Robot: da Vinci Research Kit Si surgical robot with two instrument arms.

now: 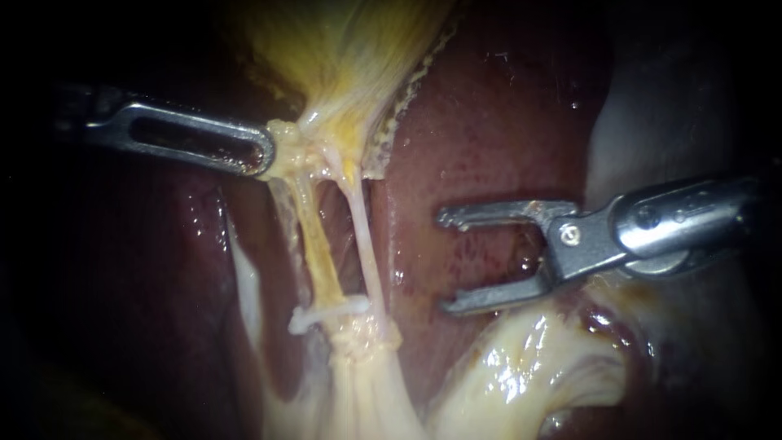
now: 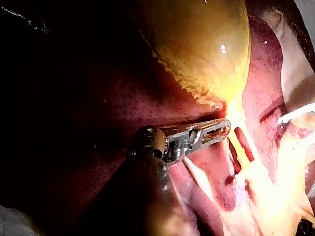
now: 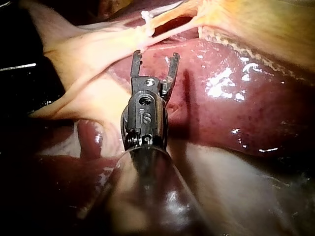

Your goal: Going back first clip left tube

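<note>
The yellow gallbladder narrows to a knot of tissue, and my left instrument has its jaws shut on that knot from the left, holding it taut. Two tubes run down from there: a yellowish left tube and a paler right tube. A white clip lies across the lower end of the left tube. My right instrument hangs over the liver to the right of the tubes, jaws open and empty, clear of the clip. In the right wrist view the clip sits ahead of the open jaws.
Dark red liver lies behind and right of the tubes. Pale glistening fatty tissue bulges just under my right instrument's lower jaw. In the left wrist view the gallbladder looms beyond my left instrument.
</note>
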